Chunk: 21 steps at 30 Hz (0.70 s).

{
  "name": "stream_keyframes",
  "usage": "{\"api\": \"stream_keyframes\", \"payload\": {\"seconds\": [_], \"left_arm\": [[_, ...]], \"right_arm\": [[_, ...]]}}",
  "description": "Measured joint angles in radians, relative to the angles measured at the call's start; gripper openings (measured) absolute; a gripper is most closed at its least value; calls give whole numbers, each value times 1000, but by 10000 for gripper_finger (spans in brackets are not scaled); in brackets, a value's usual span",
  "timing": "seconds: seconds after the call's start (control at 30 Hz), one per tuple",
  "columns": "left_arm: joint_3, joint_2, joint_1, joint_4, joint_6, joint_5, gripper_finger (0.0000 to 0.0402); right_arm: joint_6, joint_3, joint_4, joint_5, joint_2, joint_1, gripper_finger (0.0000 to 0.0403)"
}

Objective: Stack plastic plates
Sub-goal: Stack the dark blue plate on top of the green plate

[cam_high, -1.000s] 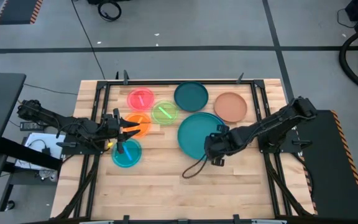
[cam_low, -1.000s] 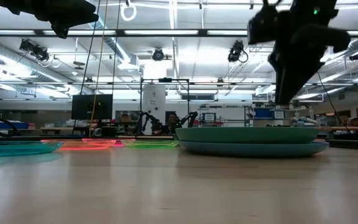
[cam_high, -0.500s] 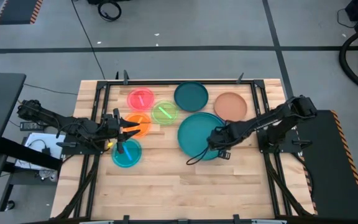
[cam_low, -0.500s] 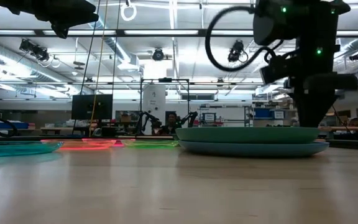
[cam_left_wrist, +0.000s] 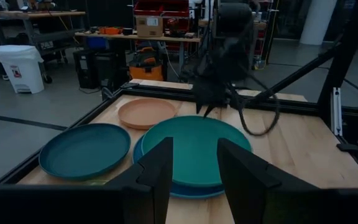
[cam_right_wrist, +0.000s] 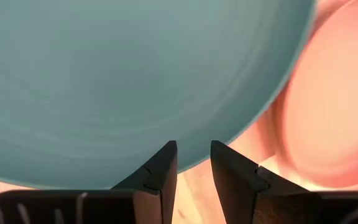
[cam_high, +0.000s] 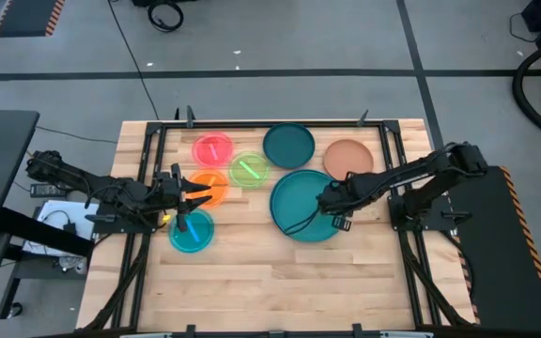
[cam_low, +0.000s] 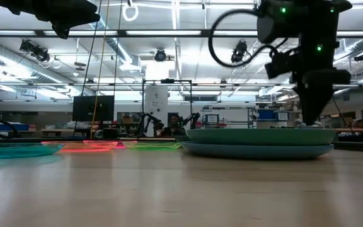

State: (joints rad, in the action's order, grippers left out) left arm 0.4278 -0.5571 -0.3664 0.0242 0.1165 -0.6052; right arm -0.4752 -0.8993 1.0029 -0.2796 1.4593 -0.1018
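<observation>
R pincer (cam_high: 331,199), fingers slightly apart, gripping nothing, over large teal plate (cam_high: 301,211) stacked on blue plate (cam_low: 257,151), mid-worktop | L pincer (cam_high: 184,195) parted, idle nr small plates | tip: lift clear before reaching for brownish-orange plate (cam_high: 347,159)

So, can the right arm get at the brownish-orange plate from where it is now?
Probably yes. The right gripper hangs over the large teal plate's edge, right beside the brownish-orange plate, which lies bare with nothing on it or between them.
</observation>
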Motion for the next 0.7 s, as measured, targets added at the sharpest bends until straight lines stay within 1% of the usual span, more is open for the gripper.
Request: {"api": "stream_keyframes", "payload": {"seconds": [0.17,0.33,0.5,0.7], "left_arm": [[0,0,0,0,0,0,133],[0,0,0,-1,0,0,133],[0,0,0,-1,0,0,133],[0,0,0,-1,-6,0,133]], "right_arm": [[5,5,-1,-43,-81,63,106],[26,59,-11,-50,-122,166,106],[118,119,-51,-16,-113,282,106],[251,130,-100,45,-70,391,106]]}}
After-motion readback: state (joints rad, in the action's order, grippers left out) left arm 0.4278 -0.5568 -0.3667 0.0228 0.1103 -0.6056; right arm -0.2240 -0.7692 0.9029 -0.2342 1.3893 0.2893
